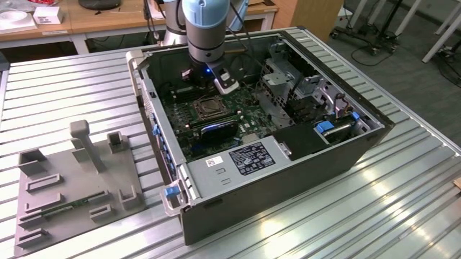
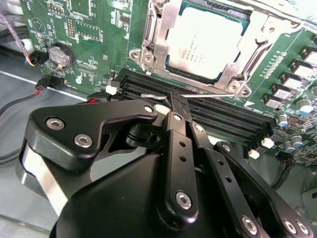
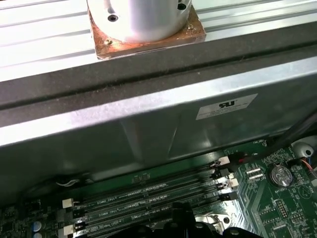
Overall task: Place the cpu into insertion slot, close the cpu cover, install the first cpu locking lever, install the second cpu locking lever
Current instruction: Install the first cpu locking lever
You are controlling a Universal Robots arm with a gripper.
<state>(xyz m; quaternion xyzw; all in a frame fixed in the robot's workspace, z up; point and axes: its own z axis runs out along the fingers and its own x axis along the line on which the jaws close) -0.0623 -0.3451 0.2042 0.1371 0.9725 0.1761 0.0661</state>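
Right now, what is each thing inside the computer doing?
cpu: seated in the insertion slot.
cpu cover: down flat around the cpu.
locking lever: still partly raised beside the cover.
gripper: fingers shut near the locking lever.
computer case: side open.

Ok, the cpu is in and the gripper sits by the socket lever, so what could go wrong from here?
The thin locking lever lies right at the gripper tip; such a narrow rod could slip away. The memory slots sit just beside it, so pushing lower may strike them. If the lever springs back, the cpu cover over the cpu might lift.
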